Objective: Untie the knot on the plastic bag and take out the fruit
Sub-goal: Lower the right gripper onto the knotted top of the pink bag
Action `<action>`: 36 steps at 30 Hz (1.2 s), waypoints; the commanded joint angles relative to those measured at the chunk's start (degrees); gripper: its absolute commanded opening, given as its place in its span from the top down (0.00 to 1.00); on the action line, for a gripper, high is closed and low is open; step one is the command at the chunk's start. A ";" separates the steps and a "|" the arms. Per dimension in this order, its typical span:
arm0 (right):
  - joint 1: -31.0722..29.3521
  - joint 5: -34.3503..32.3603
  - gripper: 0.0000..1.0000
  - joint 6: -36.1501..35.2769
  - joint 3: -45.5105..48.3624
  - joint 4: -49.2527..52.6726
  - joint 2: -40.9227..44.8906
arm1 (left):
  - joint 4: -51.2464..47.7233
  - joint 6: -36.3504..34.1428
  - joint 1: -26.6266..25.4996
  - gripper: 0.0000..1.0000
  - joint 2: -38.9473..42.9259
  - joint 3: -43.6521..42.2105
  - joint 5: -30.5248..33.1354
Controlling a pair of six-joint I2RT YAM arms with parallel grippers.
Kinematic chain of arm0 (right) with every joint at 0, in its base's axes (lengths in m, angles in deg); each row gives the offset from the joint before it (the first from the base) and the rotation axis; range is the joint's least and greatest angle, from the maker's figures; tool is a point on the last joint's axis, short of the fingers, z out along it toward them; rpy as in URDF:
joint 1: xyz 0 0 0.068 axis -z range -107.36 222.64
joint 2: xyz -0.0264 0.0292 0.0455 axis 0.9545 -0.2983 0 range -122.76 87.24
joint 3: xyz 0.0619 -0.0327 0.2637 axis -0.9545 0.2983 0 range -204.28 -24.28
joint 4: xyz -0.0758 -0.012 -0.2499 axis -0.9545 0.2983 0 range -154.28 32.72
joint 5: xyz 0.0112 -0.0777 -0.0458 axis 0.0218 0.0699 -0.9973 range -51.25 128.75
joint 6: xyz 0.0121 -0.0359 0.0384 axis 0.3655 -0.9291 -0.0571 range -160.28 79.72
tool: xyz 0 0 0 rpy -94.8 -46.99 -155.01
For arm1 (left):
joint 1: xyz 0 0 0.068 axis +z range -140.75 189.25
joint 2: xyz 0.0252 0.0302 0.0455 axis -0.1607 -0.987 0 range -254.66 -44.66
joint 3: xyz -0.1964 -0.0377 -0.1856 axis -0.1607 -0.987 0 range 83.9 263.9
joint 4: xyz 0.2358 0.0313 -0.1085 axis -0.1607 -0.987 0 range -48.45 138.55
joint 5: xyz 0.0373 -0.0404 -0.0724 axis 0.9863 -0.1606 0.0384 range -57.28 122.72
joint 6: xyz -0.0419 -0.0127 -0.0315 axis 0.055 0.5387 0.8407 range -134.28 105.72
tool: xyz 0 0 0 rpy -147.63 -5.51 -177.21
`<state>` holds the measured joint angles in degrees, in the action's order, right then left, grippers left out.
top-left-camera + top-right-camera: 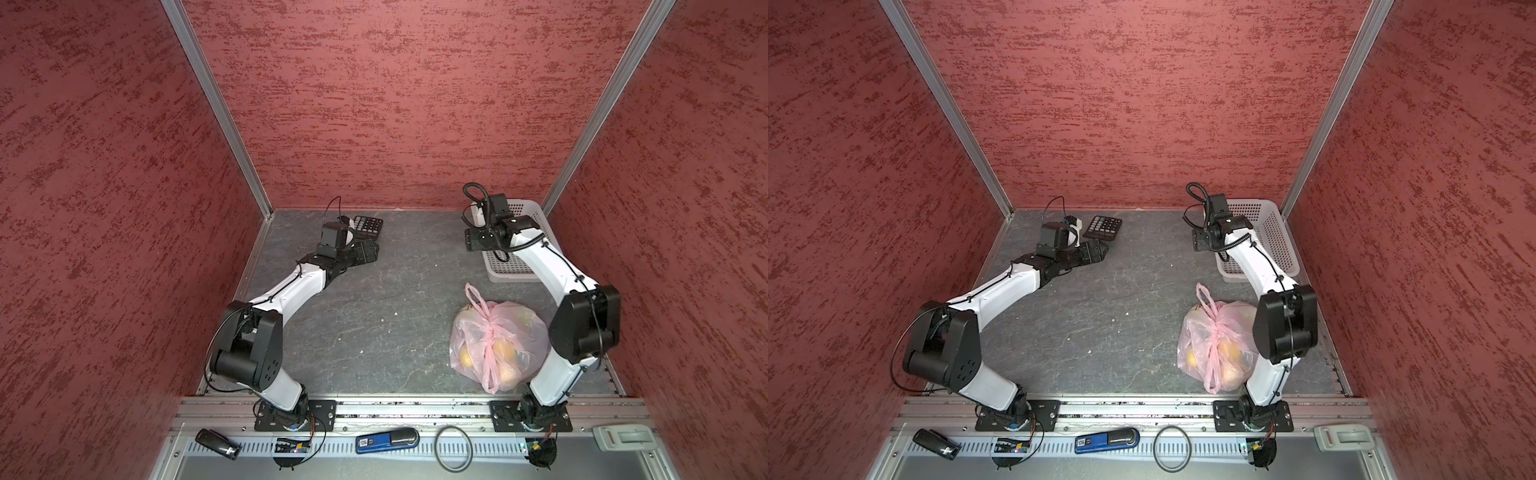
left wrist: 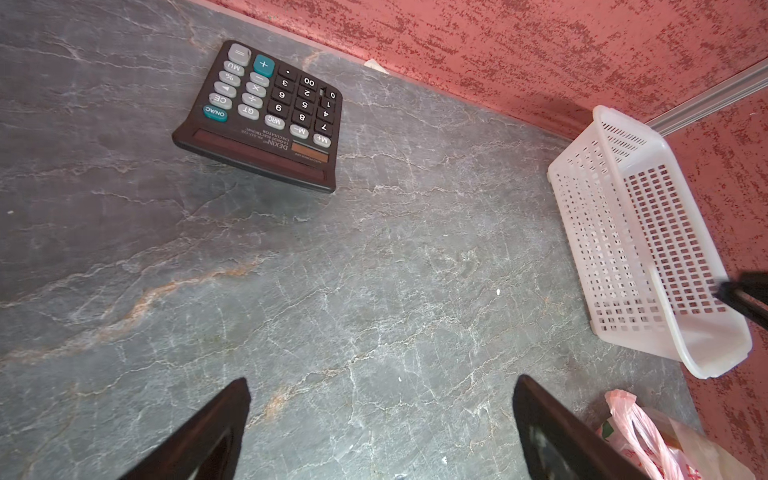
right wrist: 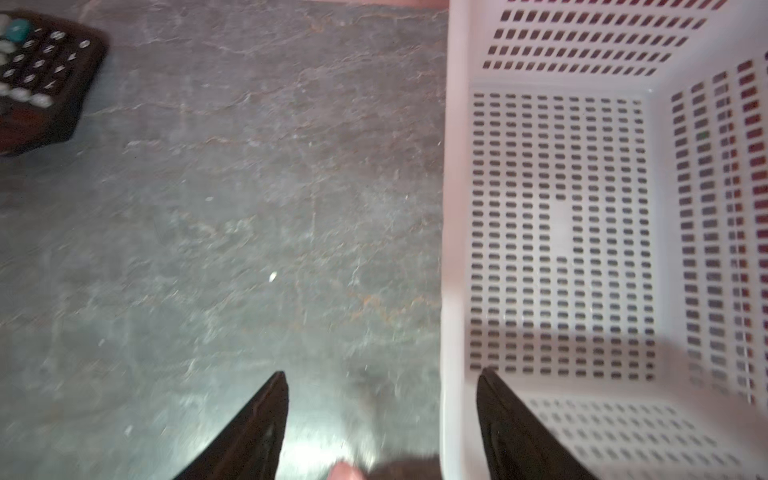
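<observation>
Not started: knot (image 1: pixel 491 330) tied, fruit (image 1: pixel 505 351) inside plastic bag (image 1: pixel 519 328), near-right on table (image 1: pixel 374 324). Left tool (image 2: pixel 382 382) spread, empty, by calculator (image 1: pixel 368 226). Right tool (image 3: pixel 382 374) spread, empty, over basket (image 3: pixel 453 208) rim. Untying and unloading remain.

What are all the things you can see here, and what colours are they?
plastic bag: one, pale pink, front right of the table
knot: one, pink, on top of the bag, tied
fruit: at least three showing, yellow-orange, inside the bag
basket: one, white, back right
calculator: one, black, back left
table: one, grey marbled
walls: three, red
black tube, blue tool, black ring, grey box: one each, on the front rail
left gripper: one, black, open, by the calculator
right gripper: one, black, open, above the basket's side wall
</observation>
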<state>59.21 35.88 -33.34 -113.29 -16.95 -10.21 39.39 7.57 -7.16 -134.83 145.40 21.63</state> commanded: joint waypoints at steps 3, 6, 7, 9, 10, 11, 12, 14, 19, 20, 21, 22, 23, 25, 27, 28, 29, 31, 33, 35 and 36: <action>-3.97 4.67 0.24 6.73 8.22 12.56 10.05 | 0.07 -0.23 -0.65 0.01 -0.83 -0.31 -0.41; -6.98 5.06 0.24 10.12 12.12 16.67 15.72 | 0.16 -0.05 -0.73 0.01 -0.94 -0.54 -0.67; -7.99 4.98 0.24 11.56 13.28 18.03 17.25 | 0.29 -0.05 -0.79 0.01 -0.98 -0.64 -0.76; -9.52 3.90 0.24 14.59 14.98 21.26 19.02 | 0.21 -0.05 -0.98 0.01 -1.22 -0.58 -0.89; -10.53 3.06 0.24 16.33 16.09 22.96 19.83 | 0.18 -0.04 -1.03 0.01 -1.31 -0.54 -1.08; -11.19 2.26 0.24 17.42 16.67 24.12 20.33 | 0.14 0.05 -1.18 0.01 -1.33 -0.53 -1.04; -12.20 1.16 0.24 18.74 17.64 25.13 20.83 | 0.24 0.12 -1.40 0.01 -1.40 -0.57 -1.04; -13.51 -0.63 0.24 20.83 19.85 26.23 21.50 | 0.38 0.30 -1.71 0.01 -1.33 -0.83 -0.97; -15.44 -4.25 0.24 24.36 24.48 26.81 20.86 | 0.37 0.83 -2.50 0.02 -0.56 -1.74 -0.64; -15.56 -4.84 0.25 24.59 25.19 26.81 20.69 | 0.38 0.93 -2.51 0.02 -0.32 -2.09 -0.47; -15.79 -5.76 0.25 24.95 26.40 26.55 20.35 | 0.45 1.07 -2.60 0.01 0.09 -2.54 -0.20; -15.93 -6.59 0.25 25.20 27.37 26.08 20.20 | 0.39 1.17 -2.73 0.02 0.43 -3.00 -0.01; -16.10 -7.22 0.25 25.34 28.36 25.22 19.99 | 0.42 1.23 -2.71 0.01 0.69 -3.36 0.11; -16.19 -7.91 0.27 25.45 30.47 22.22 19.93 | 0.34 1.40 -2.67 0.02 1.48 -4.24 0.56; -16.25 -7.70 0.31 25.43 31.53 19.11 19.56 | 0.44 1.65 -2.67 0.02 2.34 -5.20 0.96; -16.27 -7.17 0.37 25.26 31.98 17.11 19.24 | 0.33 1.71 -2.69 0.02 2.77 -5.72 1.17; -16.30 -6.88 0.41 24.99 32.19 15.88 18.85 | 0.35 1.71 -2.71 0.01 3.12 -6.02 1.34; -16.43 -6.09 0.60 24.26 32.49 13.50 17.73 | -0.08 1.66 -2.60 0.02 4.05 -6.70 1.92; -16.69 -4.62 0.76 23.50 32.46 11.72 16.80 | -0.37 1.54 -2.59 0.01 4.83 -7.33 2.20; -17.04 -2.27 0.90 22.58 32.21 9.91 16.19 | -0.60 1.49 -2.58 0.02 5.57 -8.02 2.59; -17.39 -1.04 0.95 22.28 31.88 9.19 15.92 | -0.73 1.53 -2.57 0.02 6.02 -8.37 2.73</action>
<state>42.84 31.97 -10.74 -81.05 -2.70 6.25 39.10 9.08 -9.69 -130.50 137.97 22.96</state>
